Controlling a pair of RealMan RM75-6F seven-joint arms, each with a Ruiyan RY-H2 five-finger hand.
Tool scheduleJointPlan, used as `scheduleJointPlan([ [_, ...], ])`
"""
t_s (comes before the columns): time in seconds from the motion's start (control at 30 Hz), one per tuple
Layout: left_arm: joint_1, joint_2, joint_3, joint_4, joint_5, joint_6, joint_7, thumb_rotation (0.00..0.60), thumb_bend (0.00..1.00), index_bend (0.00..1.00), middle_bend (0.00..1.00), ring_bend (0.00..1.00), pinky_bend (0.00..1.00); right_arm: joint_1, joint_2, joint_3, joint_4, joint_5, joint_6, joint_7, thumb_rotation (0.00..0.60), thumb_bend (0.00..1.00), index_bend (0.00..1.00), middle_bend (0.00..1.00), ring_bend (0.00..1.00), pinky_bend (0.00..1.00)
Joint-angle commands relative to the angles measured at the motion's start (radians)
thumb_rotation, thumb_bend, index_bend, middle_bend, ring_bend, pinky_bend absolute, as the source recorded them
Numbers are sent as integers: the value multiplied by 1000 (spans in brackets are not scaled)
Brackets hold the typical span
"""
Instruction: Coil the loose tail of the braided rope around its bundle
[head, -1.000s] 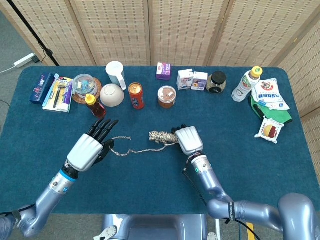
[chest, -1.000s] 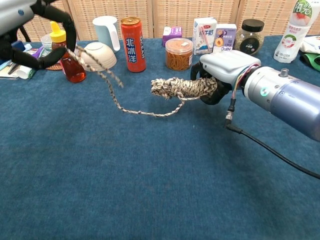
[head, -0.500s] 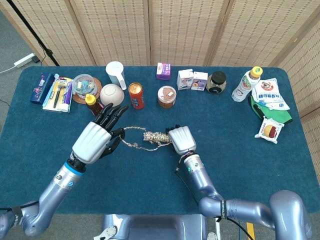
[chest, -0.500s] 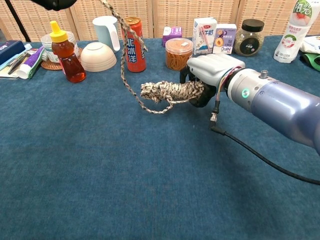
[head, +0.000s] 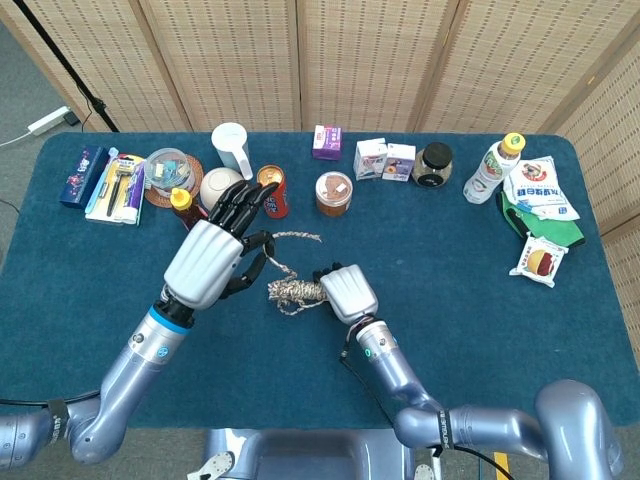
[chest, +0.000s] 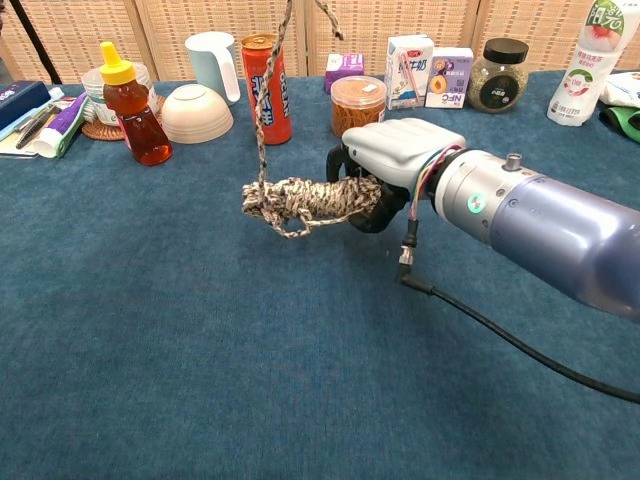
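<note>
Blue cloth-covered table (head: 560, 330) is carrying everything; a row of clutter is sitting along its far edge, well clear of the work.

Right arm is reaching in from the near edge, its grey right hand (head: 337, 293) lying palm down near the table's middle. Fingers are curled tight around one end of the tan-and-brown braided rope bundle (chest: 305, 197), which is sticking out sideways toward the left edge. Judging it as an anchor, holding the bundle steady so the other hand can wind.

Left hand (head: 212, 262) is hanging above the table just left of the bundle, dark fingers (head: 243, 204) stretched toward the far edge and slightly fanned. The loose tail (chest: 262, 95) is running from the bundle's free end steeply up to this hand; lower fingers seem to be pinching it, though the exact grip is not showing clearly. Rope is looking taut, probably to keep each wrap snug.

Red drink can (chest: 266, 88) is standing directly behind the raised tail; a wide swing could be knocking it.
</note>
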Motion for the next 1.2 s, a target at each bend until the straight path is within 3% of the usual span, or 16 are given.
scheduleJointPlan([
  [0.03, -45, -16, -46, 16, -78, -12, 38, 600, 503, 753, 0, 0, 0, -4, 26, -7, -54, -24, -13, 31, 600, 514, 670, 561, 363, 604],
  [0.47, -162, -86, -85, 186, -192, -28, 92, 600, 502, 753, 0, 0, 0, -13, 146, -26, -191, -109, -105, 187, 600, 514, 673, 566, 367, 604],
  [0.83, -273, -215, -129, 264, -338, 6, 159, 600, 497, 753, 0, 0, 0, -9, 173, -66, -180, -222, -111, 228, 600, 514, 674, 567, 368, 604],
  [1.0, -323, -274, -115, 361, -365, 44, 249, 600, 497, 753, 0, 0, 0, -12, 201, -81, -202, -266, -131, 285, 600, 514, 675, 567, 368, 604],
  [1.2, -343, -313, -93, 431, -386, 41, 261, 600, 497, 753, 0, 0, 0, -19, 236, -90, -232, -309, -140, 347, 600, 514, 675, 567, 369, 604],
])
